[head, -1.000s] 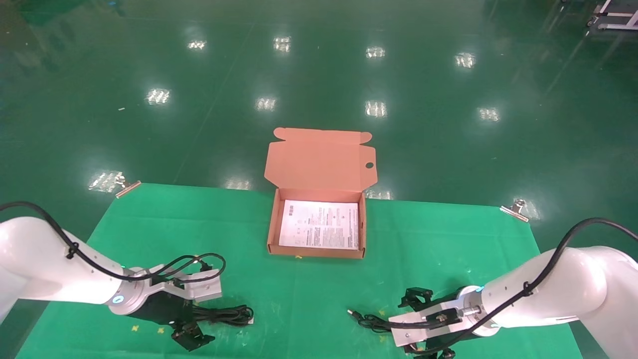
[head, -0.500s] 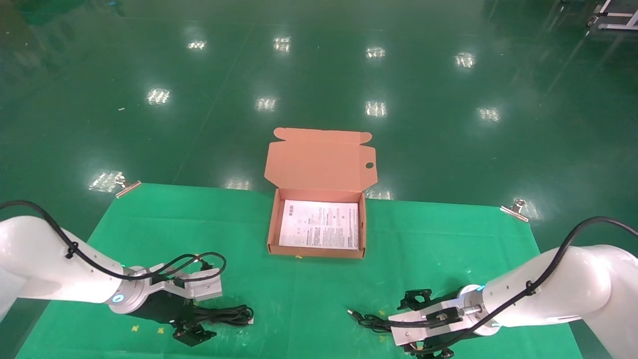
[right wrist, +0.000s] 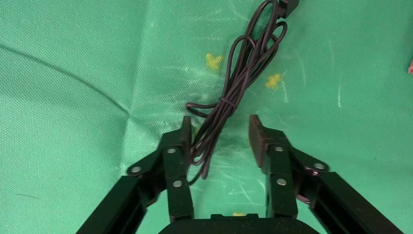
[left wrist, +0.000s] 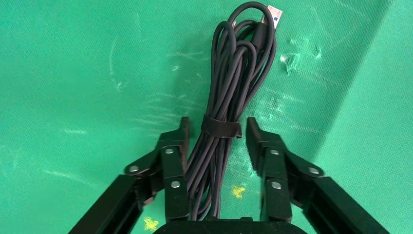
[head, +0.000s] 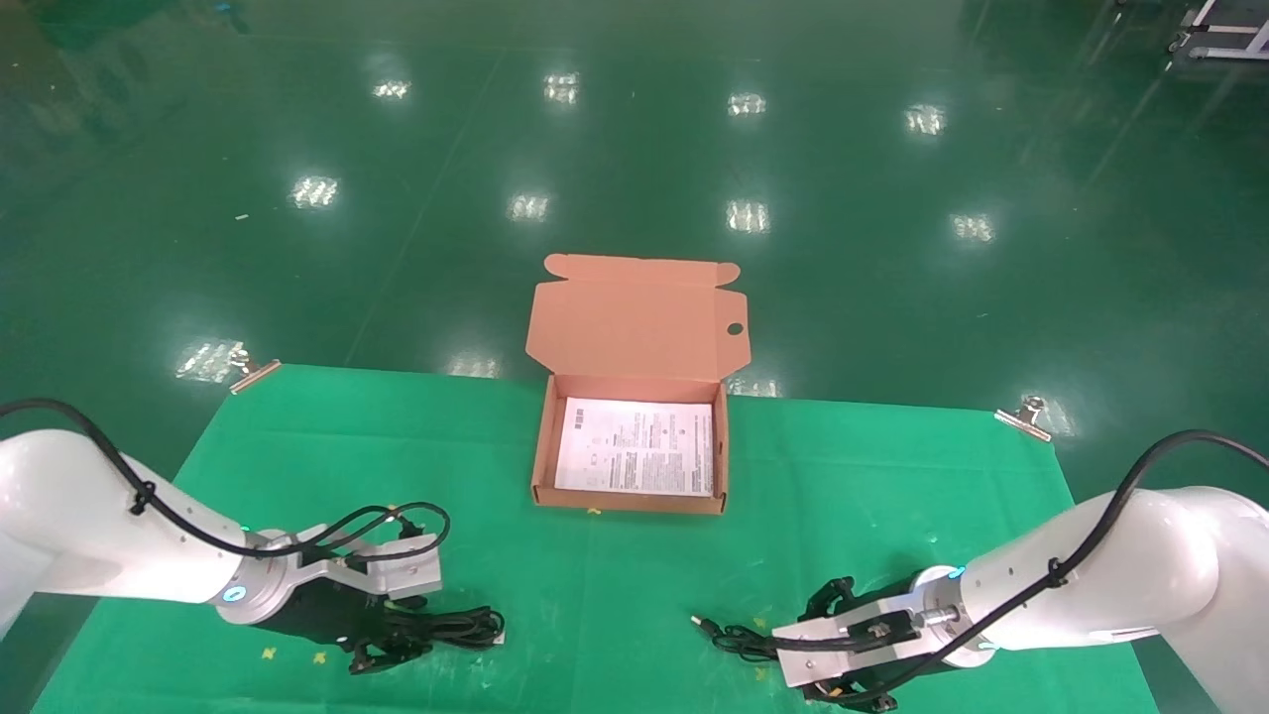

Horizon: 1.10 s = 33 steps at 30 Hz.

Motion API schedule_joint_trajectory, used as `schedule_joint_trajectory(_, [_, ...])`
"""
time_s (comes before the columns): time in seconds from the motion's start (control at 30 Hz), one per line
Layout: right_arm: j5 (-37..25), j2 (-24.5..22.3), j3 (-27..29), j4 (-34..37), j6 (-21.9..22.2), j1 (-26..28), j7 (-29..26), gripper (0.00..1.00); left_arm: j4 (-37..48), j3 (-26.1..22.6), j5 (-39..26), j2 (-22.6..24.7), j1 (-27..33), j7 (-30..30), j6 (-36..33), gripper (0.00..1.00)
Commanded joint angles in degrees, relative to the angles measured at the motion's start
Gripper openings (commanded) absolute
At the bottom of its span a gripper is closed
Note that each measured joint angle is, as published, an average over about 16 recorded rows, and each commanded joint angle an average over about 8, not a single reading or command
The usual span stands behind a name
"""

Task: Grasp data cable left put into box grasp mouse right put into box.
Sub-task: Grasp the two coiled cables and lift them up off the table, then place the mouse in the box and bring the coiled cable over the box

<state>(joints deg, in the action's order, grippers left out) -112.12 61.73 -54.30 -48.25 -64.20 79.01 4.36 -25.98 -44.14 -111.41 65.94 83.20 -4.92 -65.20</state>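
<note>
- The left gripper (left wrist: 216,139) is low over the tabletop (head: 615,585) at its near left. Its fingers (left wrist: 176,161) stand apart, one on each side of the data cable (left wrist: 234,92), with a visible gap on both sides; nothing is clamped yet.
- The fingers straddle the bundle at its strap, which probably keeps the loops together when it is lifted.
- The right gripper (right wrist: 219,139) is low at the near right, its fingers (right wrist: 265,141) likewise spread. Only the mouse's thin cord (right wrist: 234,83) lies between them, close against one finger; the mouse body is not visible in any view.
- The cord's plug (head: 700,624) points toward the tabletop's centre.
- The box (head: 542,446) stands at the far centre, lid folded back, white sheet (head: 636,446) flat inside. The open top allows both arms to place from above.
</note>
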Motion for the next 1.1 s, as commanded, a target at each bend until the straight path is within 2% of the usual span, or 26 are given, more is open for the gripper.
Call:
schedule_joint_trajectory(0.03, [0.01, -0.01, 0.01, -0.03, -0.01, 0.00, -0.01, 0.00, -0.04, -0.01, -0.01, -0.01, -0.01, -0.01, -0.01, 0.00])
schedule_joint_trajectory(0.77, [0.28, -0.46, 0.31, -0.31, -0.25, 0.35, -0.40, 0.00, -0.48, -0.17, -0.36, -0.07, 0.00, 0.14, 0.16, 0.00])
schedule_joint_trajectory(0.93, [1.84, -3.15, 2.31, -1.93, -0.70, 2.27, -3.18, 0.00, -2.97, -0.54, -1.23, -0.53, 0.34, 0.86, 0.75, 0.00])
schedule_joint_trajectory(1.1, [3.32, -7.26, 5.83, -5.15, 0.65, 6.14, -7.15, 0.00, -9.48, -0.18, -1.65, -2.23, 1.79, 0.67, 1.15, 0.00])
